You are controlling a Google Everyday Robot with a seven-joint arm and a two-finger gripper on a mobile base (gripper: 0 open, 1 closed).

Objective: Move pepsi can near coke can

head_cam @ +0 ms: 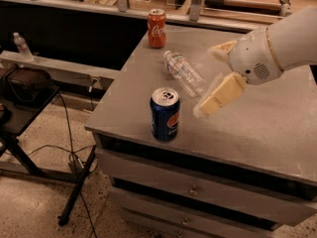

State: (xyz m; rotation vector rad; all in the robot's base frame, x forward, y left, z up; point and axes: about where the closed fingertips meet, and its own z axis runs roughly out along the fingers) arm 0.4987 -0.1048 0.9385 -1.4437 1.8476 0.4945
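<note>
The pepsi can [165, 114], dark blue with a silver top, stands upright near the front left corner of the grey cabinet top [257, 128]. The coke can [156, 28], red with white script, stands upright at the back left corner. My gripper [208, 81] hangs above the cabinet top, to the right of the pepsi can and apart from it. Its cream fingers [218, 95] are spread open and hold nothing.
A clear plastic water bottle [184, 72] lies on its side between the two cans, just left of my gripper. Drawers [193, 190] run below the top. A dark stand [25, 95] with cables is on the left, over a speckled floor.
</note>
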